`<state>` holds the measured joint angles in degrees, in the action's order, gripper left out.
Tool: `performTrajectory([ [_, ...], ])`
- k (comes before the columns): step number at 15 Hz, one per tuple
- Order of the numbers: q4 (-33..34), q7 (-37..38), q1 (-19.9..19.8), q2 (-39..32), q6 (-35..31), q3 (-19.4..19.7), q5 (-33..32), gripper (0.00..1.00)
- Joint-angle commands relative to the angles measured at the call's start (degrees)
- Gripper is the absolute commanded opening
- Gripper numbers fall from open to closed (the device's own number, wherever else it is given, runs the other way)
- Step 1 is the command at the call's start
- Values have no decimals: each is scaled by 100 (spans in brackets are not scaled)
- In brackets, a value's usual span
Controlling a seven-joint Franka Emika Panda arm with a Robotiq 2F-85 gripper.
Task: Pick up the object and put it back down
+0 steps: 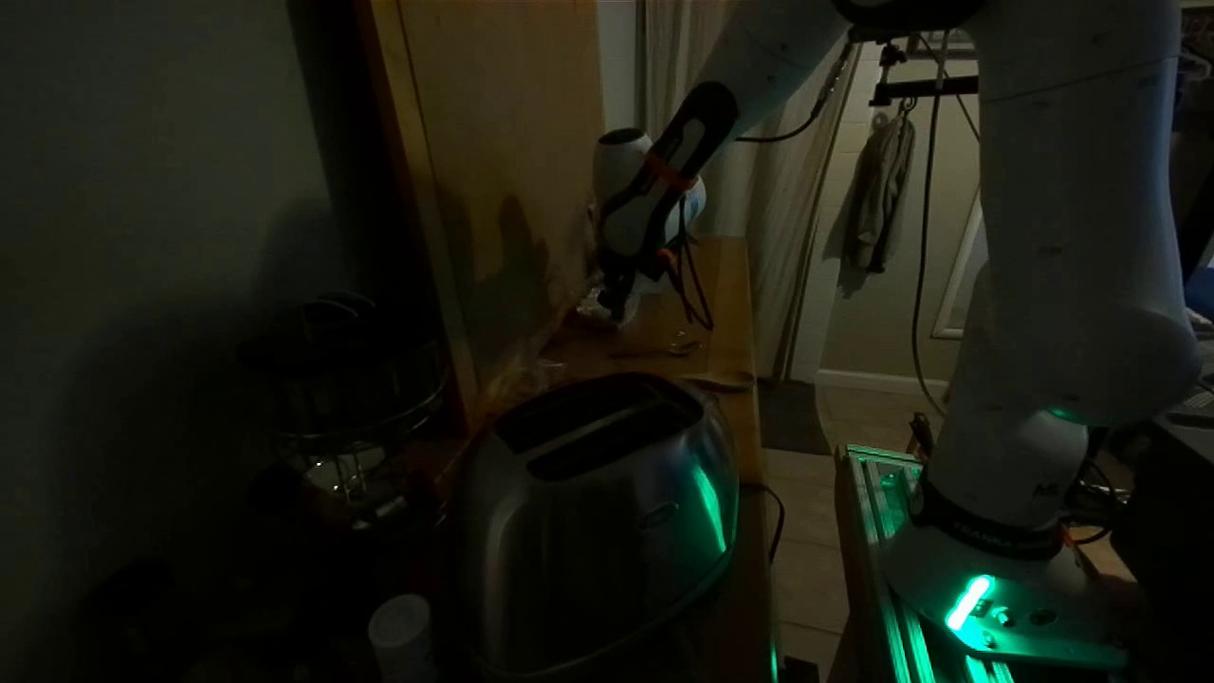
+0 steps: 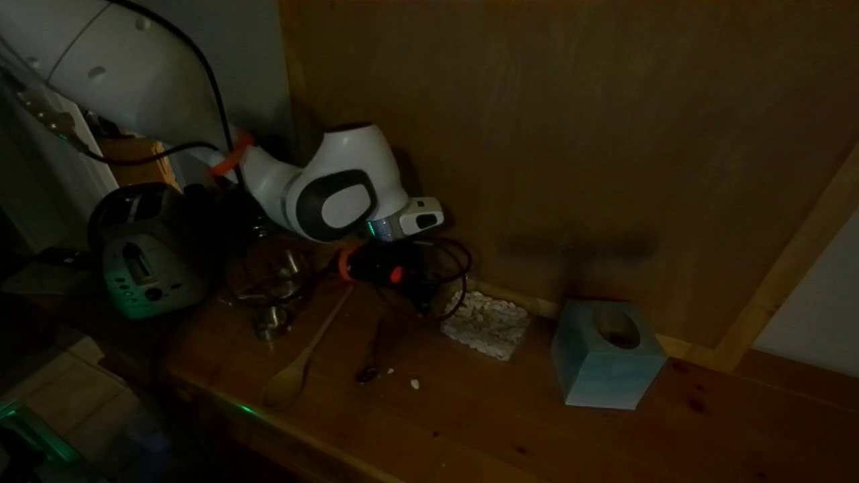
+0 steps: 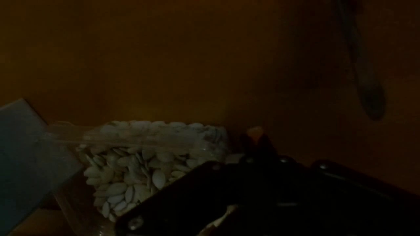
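Lowering the black gripper (image 3: pixel 257 139) as it stands would be the first risk: it is clenched, its jaws nearly together, most likely with something thin held between them, though a small orange patch (image 3: pixel 255 132) at the tips is too dark to identify. The task's object is most likely the clear plastic package of pale, flat oval seeds (image 2: pixel 486 325), lying on the brown wooden surface (image 2: pixel 537 429) near the foot of the upright wooden panel (image 2: pixel 570 134). The gripper is just beside one end of it; whether they touch cannot be told. Unless the jaws part first, a sideways push would probably shove the package toward the pale blue cube-shaped tissue box (image 2: pixel 604 369) near its opposite end. The plastic looks thin at its edge, so a pinch there might slip, tear or tip the load and spill seeds; two loose pale seeds (image 2: pixel 415 384) lie nearby. The black looped cable (image 2: pixel 468 258) beside the gripper could snag a corner during a lift. Dim light also makes depth hard to judge, so the tips might strike the surface.
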<state>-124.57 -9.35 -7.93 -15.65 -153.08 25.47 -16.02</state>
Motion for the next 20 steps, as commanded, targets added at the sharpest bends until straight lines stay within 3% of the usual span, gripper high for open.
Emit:
performTrajectory([
  [1, 110, 430, -128, 240, 868, -107, -483, 5],
  [8, 193, 172, -405, 366, 2151, -464, -311, 5],
  [20, 198, -595, -797, 230, 2957, -636, -261, 7],
])
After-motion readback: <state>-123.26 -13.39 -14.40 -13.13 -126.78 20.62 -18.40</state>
